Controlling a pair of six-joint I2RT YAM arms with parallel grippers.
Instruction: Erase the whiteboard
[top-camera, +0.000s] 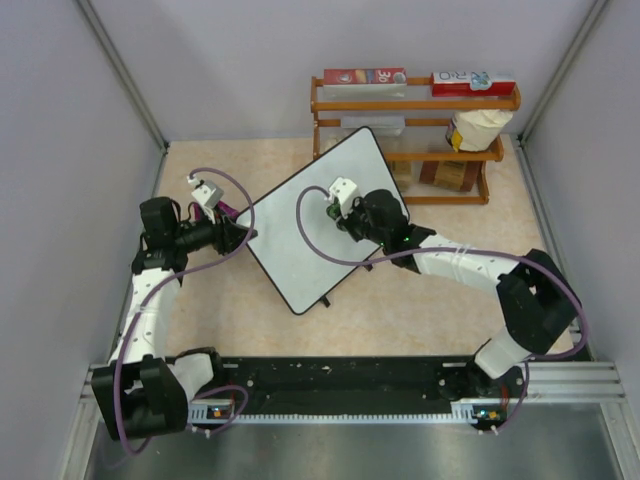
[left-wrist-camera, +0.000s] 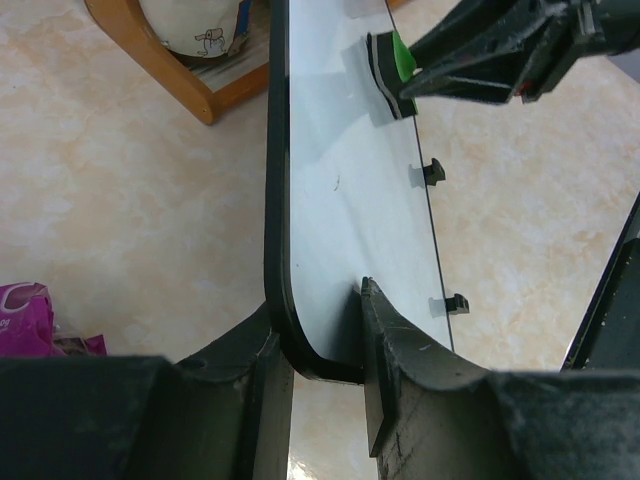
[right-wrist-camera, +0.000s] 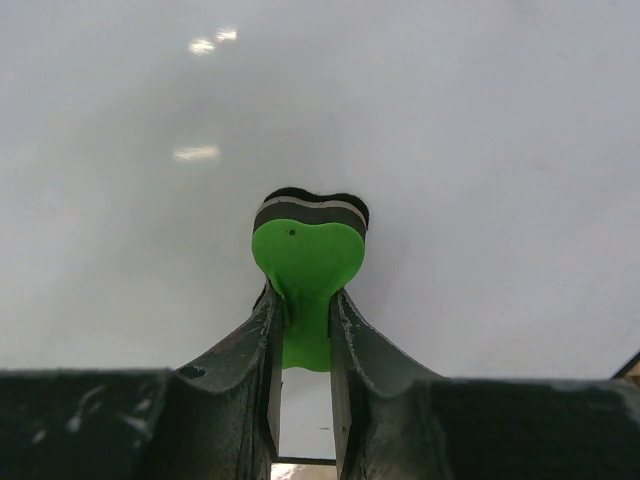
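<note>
The whiteboard (top-camera: 300, 240) is held tilted over the beige table, its white face blank in all views. My left gripper (top-camera: 238, 236) is shut on the whiteboard's left corner; in the left wrist view the black edge of the whiteboard (left-wrist-camera: 340, 200) sits clamped between the two fingers (left-wrist-camera: 410, 350). My right gripper (top-camera: 345, 212) hangs over the board's upper middle, shut on a green eraser (right-wrist-camera: 306, 265). The eraser's dark felt pad presses against the whiteboard (right-wrist-camera: 450, 130). The same eraser (left-wrist-camera: 395, 65) shows at the top of the left wrist view, held against the board.
A wooden shelf rack (top-camera: 415, 130) stands at the back right, close to the board's far corner, carrying boxes (top-camera: 365, 76) and a bag (top-camera: 478, 128). A purple packet (left-wrist-camera: 30, 315) lies on the table left of the left gripper. Grey walls enclose the table.
</note>
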